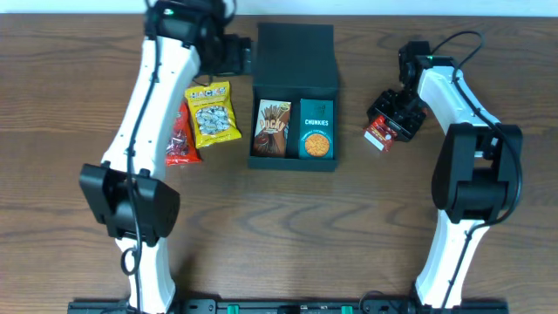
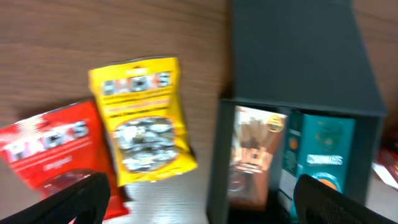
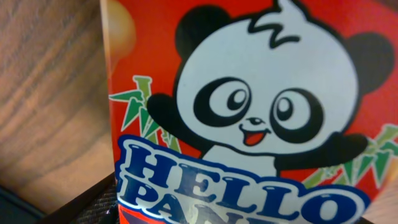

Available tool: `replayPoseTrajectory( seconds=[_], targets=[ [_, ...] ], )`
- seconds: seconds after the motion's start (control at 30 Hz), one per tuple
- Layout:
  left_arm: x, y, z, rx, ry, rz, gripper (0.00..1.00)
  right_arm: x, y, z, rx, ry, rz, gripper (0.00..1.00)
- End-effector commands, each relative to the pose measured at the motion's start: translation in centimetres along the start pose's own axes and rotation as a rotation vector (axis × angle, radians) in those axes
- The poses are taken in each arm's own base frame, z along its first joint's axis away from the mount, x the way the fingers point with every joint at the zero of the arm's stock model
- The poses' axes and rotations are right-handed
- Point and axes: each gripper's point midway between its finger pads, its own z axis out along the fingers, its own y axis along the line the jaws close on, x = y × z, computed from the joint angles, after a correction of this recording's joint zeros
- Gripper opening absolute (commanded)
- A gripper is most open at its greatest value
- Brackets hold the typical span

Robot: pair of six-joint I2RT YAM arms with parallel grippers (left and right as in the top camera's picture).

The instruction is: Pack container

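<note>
Container (image 1: 293, 163) with Pocky box (image 1: 271, 128) beside Chunkies carton (image 1: 316, 129), lid (image 1: 294, 52) open

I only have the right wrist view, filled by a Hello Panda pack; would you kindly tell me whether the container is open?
Observer: Yes, the container is open, its lid flap folded back; a Pocky box and a Chunkies carton lie side by side inside.
Operator: Thank you. Where is my pack relative to it?
Observer: The right gripper holds the Hello Panda pack to the container's right, apart from it.
Operator: What lies outside?
Observer: A yellow packet and a red packet lie on the table, left of the container.
</note>
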Motion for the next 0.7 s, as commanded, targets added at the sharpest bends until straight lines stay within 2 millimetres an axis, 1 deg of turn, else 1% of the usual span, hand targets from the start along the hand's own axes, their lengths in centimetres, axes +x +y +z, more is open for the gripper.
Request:
replayPoseTrajectory(
  seconds=[0.0, 0.13, 0.17, 0.23, 0.3, 0.33, 0.37, 0.43, 0.47, 0.67],
  targets=[
    [-1.1, 4.0, -1.6, -0.085, -0.038, -0.042, 0.95, -1.2, 1.4, -1.9, -0.018, -0.049, -0.120, 0.71],
    [-0.5, 8.4, -2.0, -0.153, 0.003, -0.115, 0.95, -1.9, 3.1, -5.4, -0.043, -0.088, -0.218, 0.70],
    [-0.1, 9.7, -2.1, -0.166, 0.022, -0.143, 0.95, -1.8, 3.8, -6.7, -0.049, -0.100, -0.258, 0.69],
    [0.5, 11.3, -2.4, -0.182, 0.049, -0.180, 0.95, -1.4, 5.1, -8.4, -0.059, -0.117, -0.323, 0.68],
    [0.9, 12.3, -2.6, -0.184, 0.068, -0.206, 0.95, -0.6, 6.3, -9.9, -0.068, -0.129, -0.378, 0.69],
    [1.1, 12.8, -2.7, -0.183, 0.078, -0.221, 0.95, 0.1, 7.2, -10.7, -0.072, -0.133, -0.411, 0.69],
    [1.2, 13.2, -2.8, -0.187, 0.083, -0.231, 0.96, 0.8, 7.8, -11.1, -0.075, -0.135, -0.439, 0.69],
    [1.5, 13.9, -2.9, -0.191, 0.091, -0.255, 0.96, 2.8, 9.3, -11.7, -0.074, -0.125, -0.494, 0.72],
    [1.5, 14.0, -3.0, -0.191, 0.094, -0.258, 0.95, 4.1, 9.9, -11.6, -0.068, -0.112, -0.525, 0.72],
    [1.7, 14.0, -3.0, -0.188, 0.101, -0.259, 0.95, 10.0, 11.7, -10.9, -0.021, -0.033, -0.673, 0.75]
  ],
)
